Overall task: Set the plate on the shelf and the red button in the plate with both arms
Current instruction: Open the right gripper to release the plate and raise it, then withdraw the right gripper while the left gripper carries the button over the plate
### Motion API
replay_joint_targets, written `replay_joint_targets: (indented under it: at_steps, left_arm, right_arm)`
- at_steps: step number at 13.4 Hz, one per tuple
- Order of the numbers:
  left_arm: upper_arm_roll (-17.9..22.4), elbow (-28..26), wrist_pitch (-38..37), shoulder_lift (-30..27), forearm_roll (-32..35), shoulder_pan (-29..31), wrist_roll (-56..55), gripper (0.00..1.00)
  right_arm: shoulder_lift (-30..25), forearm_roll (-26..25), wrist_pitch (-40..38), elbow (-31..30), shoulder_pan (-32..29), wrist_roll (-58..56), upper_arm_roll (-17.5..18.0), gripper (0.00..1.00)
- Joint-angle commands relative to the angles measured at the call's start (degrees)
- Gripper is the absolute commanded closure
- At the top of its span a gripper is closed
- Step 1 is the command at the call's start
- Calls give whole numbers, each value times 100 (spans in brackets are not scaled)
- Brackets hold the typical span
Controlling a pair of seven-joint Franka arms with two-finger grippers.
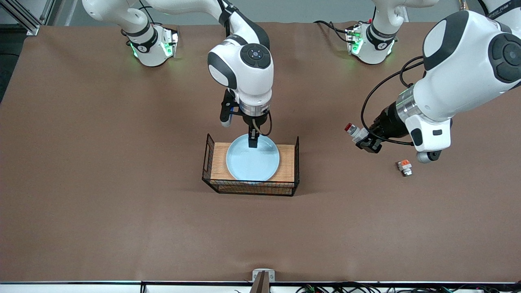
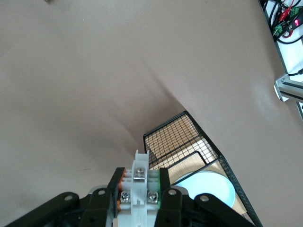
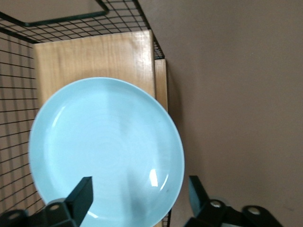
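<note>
The pale blue plate (image 1: 252,162) lies flat on a wooden board inside a black wire basket (image 1: 209,151) at the middle of the table. My right gripper (image 1: 253,143) hangs open just over the plate's rim on the robots' side. In the right wrist view its fingers (image 3: 81,195) stand spread on either side of the plate's rim and do not touch it. My left gripper (image 1: 361,137) is shut on the red button (image 1: 351,129), over bare table toward the left arm's end. The left wrist view shows the button's white body (image 2: 139,182) clamped between the jaws.
A small white-grey block with an orange piece (image 1: 404,167) lies on the table under the left arm's wrist. The wooden board (image 1: 287,162) fills the basket floor. The basket's wire walls (image 2: 173,137) rise round the plate. Cables run along the table's front edge.
</note>
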Motion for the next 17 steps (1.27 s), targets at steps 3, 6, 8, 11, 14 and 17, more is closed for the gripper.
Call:
replay_joint_targets:
  at_steps: [3, 6, 8, 11, 14, 17]
  left_arm:
    - [14, 130, 1, 55, 263, -408, -865, 71]
    - [22, 130, 412, 230, 448, -795, -1761, 71]
    - [31, 139, 773, 362, 553, -1067, -2455, 71]
    - [84, 183, 1248, 608, 607, -1472, -3571, 71]
    - [119, 533, 1364, 1055, 737, -1841, -4626, 71]
    - [119, 850, 1434, 1600, 1308, -2166, -5664, 71]
  right_arm:
    - [72, 815, -954, 901, -502, -1454, 46, 0]
    - [-76, 1074, -2176, 1386, -977, -3738, 46, 0]
    - [-401, 1108, -2687, 1386, -1389, -5240, 37, 0]
    - [-841, 1135, -3600, 1334, -2179, -7561, 28, 0]
    - [-1245, 1135, -4076, 1202, -3189, -10293, 11, 0]
    - [-1544, 1083, -4253, 975, -3973, -12213, -15, 0]
